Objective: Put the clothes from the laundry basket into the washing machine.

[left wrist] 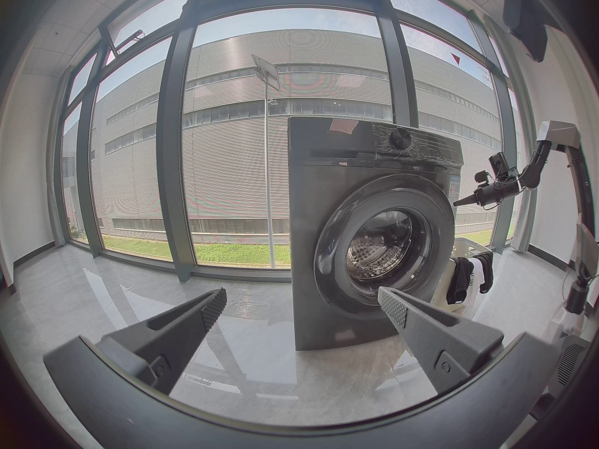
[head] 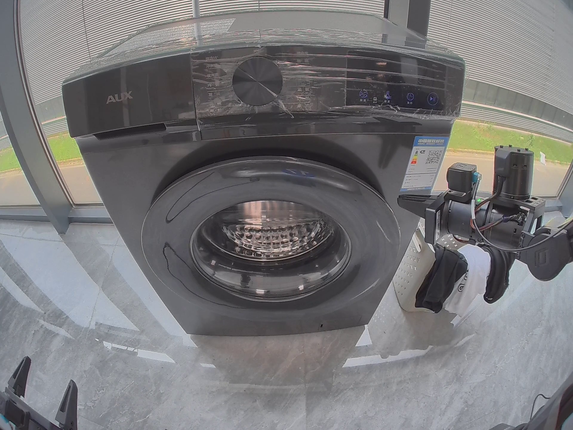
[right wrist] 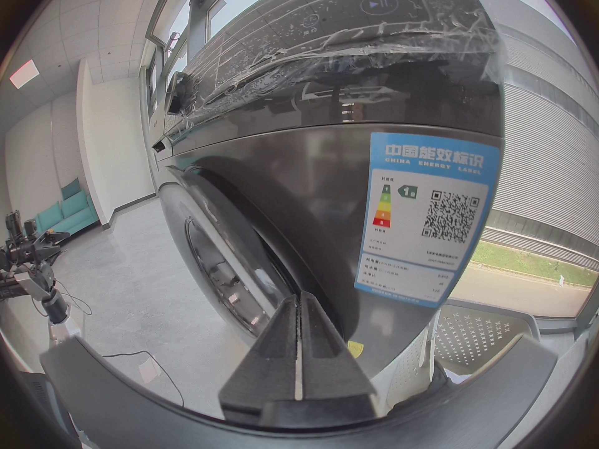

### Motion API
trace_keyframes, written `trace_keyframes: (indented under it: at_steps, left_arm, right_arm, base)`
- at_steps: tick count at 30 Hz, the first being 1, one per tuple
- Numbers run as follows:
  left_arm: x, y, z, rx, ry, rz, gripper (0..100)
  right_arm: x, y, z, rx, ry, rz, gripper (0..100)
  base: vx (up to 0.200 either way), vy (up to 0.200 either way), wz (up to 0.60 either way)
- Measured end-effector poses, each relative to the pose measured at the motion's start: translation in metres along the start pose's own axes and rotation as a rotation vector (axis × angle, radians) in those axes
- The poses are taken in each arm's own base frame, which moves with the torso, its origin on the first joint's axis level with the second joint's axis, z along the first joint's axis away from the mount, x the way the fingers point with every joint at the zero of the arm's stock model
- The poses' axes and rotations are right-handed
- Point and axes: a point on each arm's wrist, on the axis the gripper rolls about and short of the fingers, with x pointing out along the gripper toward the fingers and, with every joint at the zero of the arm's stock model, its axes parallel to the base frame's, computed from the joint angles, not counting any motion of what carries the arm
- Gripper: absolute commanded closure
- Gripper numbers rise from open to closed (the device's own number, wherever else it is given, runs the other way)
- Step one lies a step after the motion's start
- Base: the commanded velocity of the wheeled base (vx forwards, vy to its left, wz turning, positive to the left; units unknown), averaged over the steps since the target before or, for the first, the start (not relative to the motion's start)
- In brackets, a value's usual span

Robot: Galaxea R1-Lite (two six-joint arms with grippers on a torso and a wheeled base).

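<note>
Clothes (head: 459, 279), soft black and white fabric, drape over the perforated white plastic laundry basket (head: 410, 270) just right of the glossy grey washing machine (head: 179, 168). Above them the right gripper (head: 406, 200) points level at the machine's front, fingers pressed together. The left gripper (left wrist: 301, 297) sits low, fingers spread apart.

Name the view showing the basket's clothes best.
Head view: black and white clothes drape over the laundry basket rim, close. Left wrist view shows them small and distant; right wrist view, barely any.
</note>
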Motion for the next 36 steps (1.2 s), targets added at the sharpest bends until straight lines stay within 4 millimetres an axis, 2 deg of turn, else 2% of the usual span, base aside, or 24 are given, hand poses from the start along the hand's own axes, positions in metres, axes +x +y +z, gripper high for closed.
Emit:
trace_keyframes:
  at_steps: [6,16,25,36]
  left_arm:
    - [0.0,0.0,0.0,0.0,0.0,0.0,0]
    - [0.0,0.0,0.0,0.0,0.0,0.0,0]
    - [0.0,0.0,0.0,0.0,0.0,0.0,0]
    - [0.0,0.0,0.0,0.0,0.0,0.0,0]
  right_arm:
    - [0.013,-0.003,-0.001,-0.001,-0.004,0.001,100]
    - [0.022,-0.004,-0.007,0.004,0.016,0.007,100]
    - [0.022,-0.001,-0.01,0.003,0.027,0.016,100]
    - [0.019,0.01,-0.014,-0.001,0.042,0.052,100]
  base:
    - [0.0,0.0,0.0]
    - [0.0,0.0,0.0]
    - [-0.2,0.0,0.0]
    - [0.0,0.0,0.0]
